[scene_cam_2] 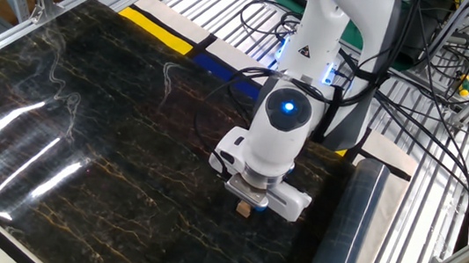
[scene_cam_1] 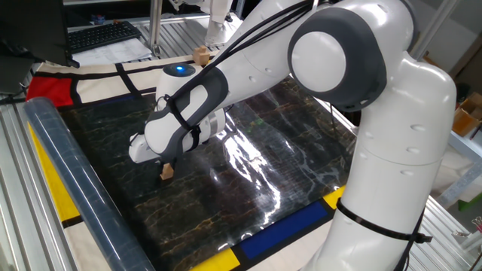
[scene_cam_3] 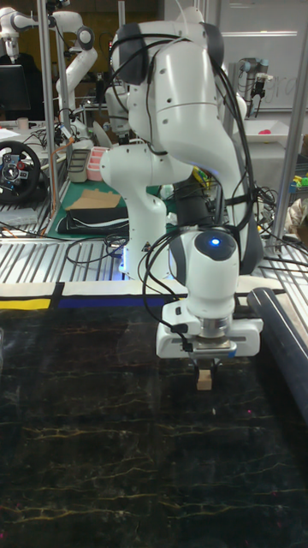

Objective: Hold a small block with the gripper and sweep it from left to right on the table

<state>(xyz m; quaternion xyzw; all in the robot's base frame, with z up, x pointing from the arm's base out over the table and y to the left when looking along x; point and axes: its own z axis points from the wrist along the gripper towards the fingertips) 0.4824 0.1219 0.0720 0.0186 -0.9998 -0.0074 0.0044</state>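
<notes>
Gripper (scene_cam_3: 204, 366) pinching the small block (scene_cam_3: 204, 381) low over the table (scene_cam_3: 103, 445).

In the tall fixed view, from left to right: bare glossy black sheet with brown veins, then the white wrist with its blue light pointing straight down, then the clear plastic roll (scene_cam_3: 287, 342) lying at about 3 o'clock from the block. The black fingers are closed tight on the tiny tan cube, which hangs at 6 o'clock under the wrist, at or just above the surface; contact cannot be told. In one fixed view the small block (scene_cam_1: 166, 172) sits under the forearm, roll (scene_cam_1: 71, 181) at its 9 o'clock, a paler cube (scene_cam_1: 200, 55) well apart at 1 o'clock. In the other fixed view the block (scene_cam_2: 244, 210) shows below the gripper (scene_cam_2: 247, 201).
</notes>
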